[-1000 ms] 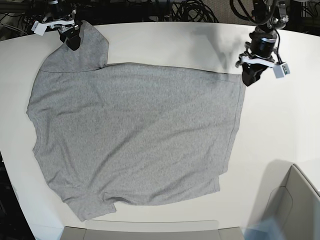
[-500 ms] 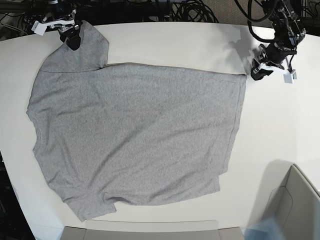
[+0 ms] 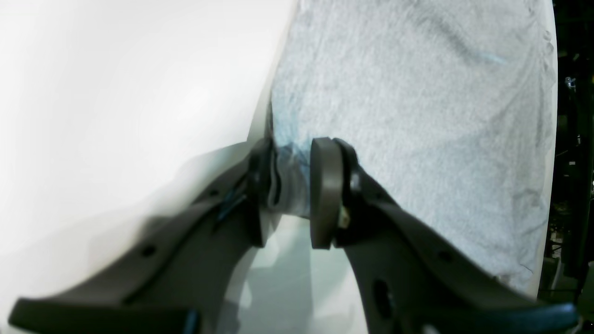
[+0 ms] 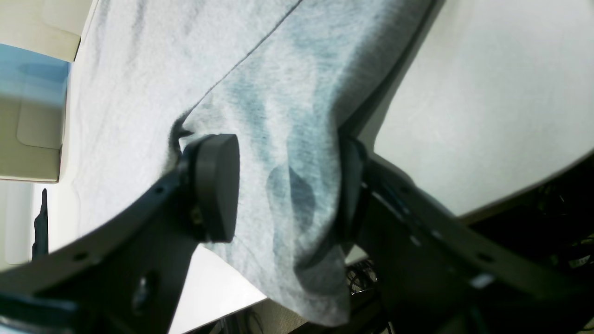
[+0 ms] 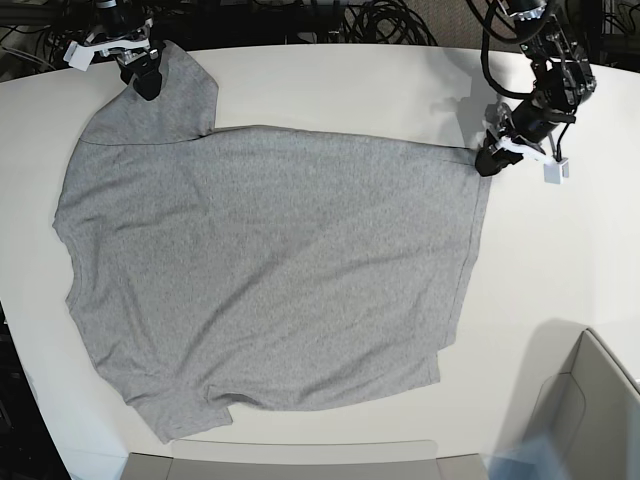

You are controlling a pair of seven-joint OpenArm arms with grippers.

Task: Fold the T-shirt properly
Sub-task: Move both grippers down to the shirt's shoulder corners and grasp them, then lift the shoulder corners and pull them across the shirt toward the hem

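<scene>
The heather-grey T-shirt (image 5: pixel 270 270) lies spread flat on the white table (image 5: pixel 560 260), plain side up, with no lettering showing. My left gripper (image 5: pixel 487 162) is at its far right hem corner. In the left wrist view the left gripper (image 3: pixel 290 195) straddles that corner of the T-shirt (image 3: pixel 417 93) with a narrow gap, cloth between the pads. My right gripper (image 5: pixel 145 80) is at the far left sleeve. In the right wrist view the right gripper (image 4: pixel 287 185) is part open, with the sleeve of the T-shirt (image 4: pixel 162 69) draped between its jaws at the table edge.
A beige bin (image 5: pixel 590 400) stands at the near right corner. A flat grey tray edge (image 5: pixel 280 465) runs along the near side. Dark cables (image 5: pixel 380 20) lie beyond the far table edge.
My left gripper has come down and to the left onto the shirt's hem corner, after swinging out to the right. The right gripper and the shirt have not moved.
</scene>
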